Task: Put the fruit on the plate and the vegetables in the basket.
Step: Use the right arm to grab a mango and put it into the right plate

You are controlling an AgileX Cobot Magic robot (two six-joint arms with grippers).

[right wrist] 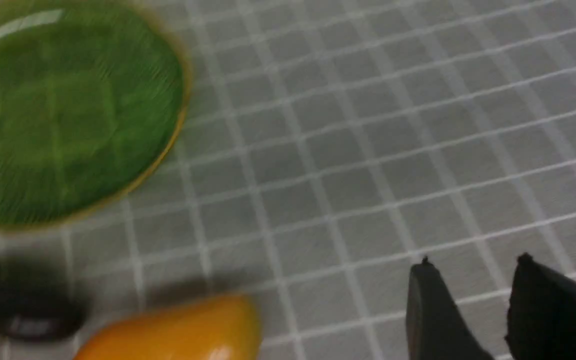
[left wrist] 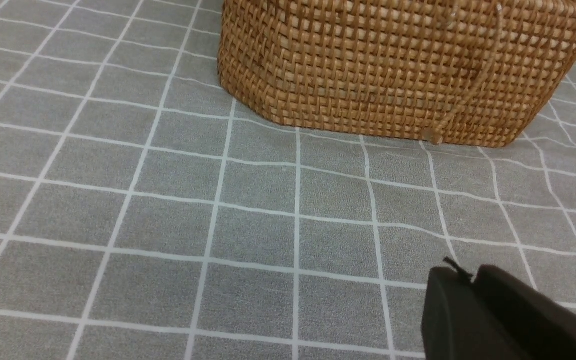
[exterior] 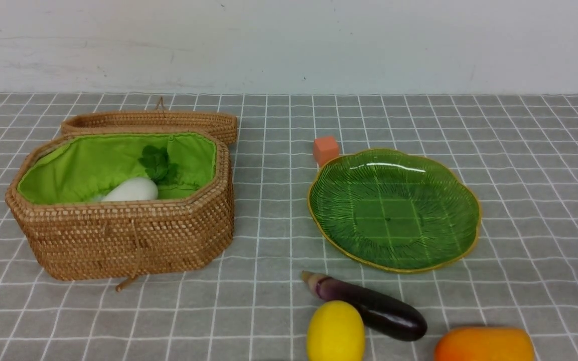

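The wicker basket (exterior: 128, 235) stands at the left with its green lining showing, and the white radish (exterior: 131, 190) with green leaves lies inside it. The green plate (exterior: 394, 208) sits right of centre with nothing on it. Near the front edge the purple eggplant (exterior: 374, 306) lies next to the yellow lemon (exterior: 335, 332) and the orange fruit (exterior: 484, 345). Neither gripper shows in the front view. My left gripper (left wrist: 470, 275) is shut and empty, low over the cloth in front of the basket (left wrist: 398, 65). My right gripper (right wrist: 474, 261) is open and empty over bare cloth, beside the orange fruit (right wrist: 178, 330) and the plate (right wrist: 68, 115).
The wicker lid (exterior: 153, 123) leans behind the basket. A small orange cube (exterior: 325, 149) sits at the plate's far left rim. A grey checked cloth (exterior: 269, 281) covers the table, with a white wall behind it.
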